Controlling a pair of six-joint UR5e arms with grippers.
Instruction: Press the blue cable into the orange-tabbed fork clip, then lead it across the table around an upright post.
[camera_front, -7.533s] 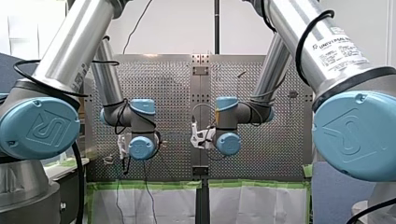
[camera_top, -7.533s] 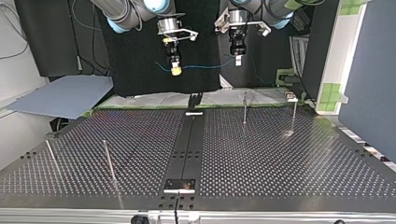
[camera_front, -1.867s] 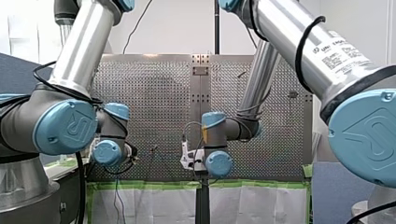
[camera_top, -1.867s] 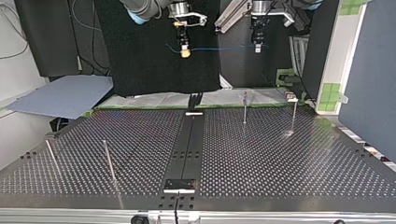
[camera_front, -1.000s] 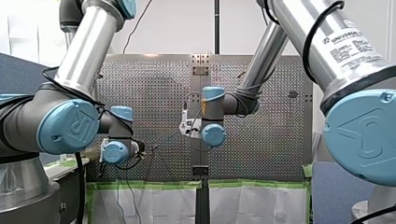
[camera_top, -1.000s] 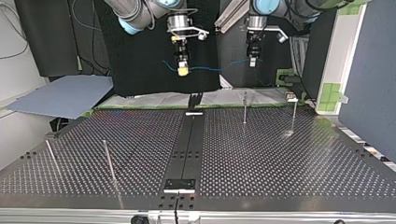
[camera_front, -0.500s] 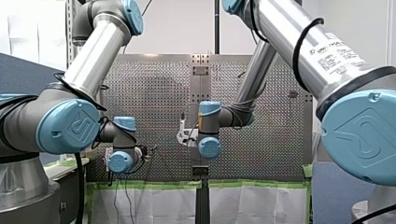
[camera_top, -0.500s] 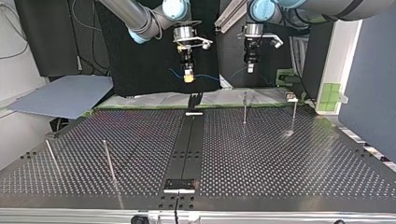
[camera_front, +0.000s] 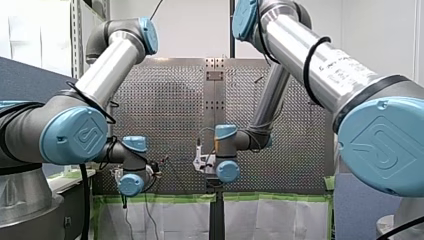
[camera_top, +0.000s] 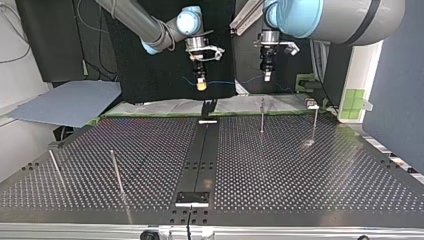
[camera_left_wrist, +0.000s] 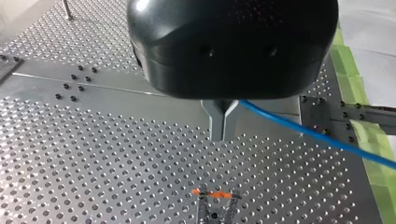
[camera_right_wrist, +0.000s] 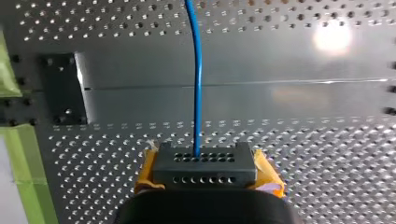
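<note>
Left pincer (camera_left_wrist: 222, 133), closed on the blue cable (camera_left_wrist: 299, 126), is hanging above the orange-tabbed fork clip (camera_left_wrist: 213, 193) — any off-line descent is risking a missed slot.

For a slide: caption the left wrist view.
Left gripper holds the blue cable, with the orange-tabbed fork clip ahead of it.

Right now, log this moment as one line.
left gripper shut on blue cable | right gripper shut on dark block the cable runs into | fork clip empty, ahead of left gripper
</note>
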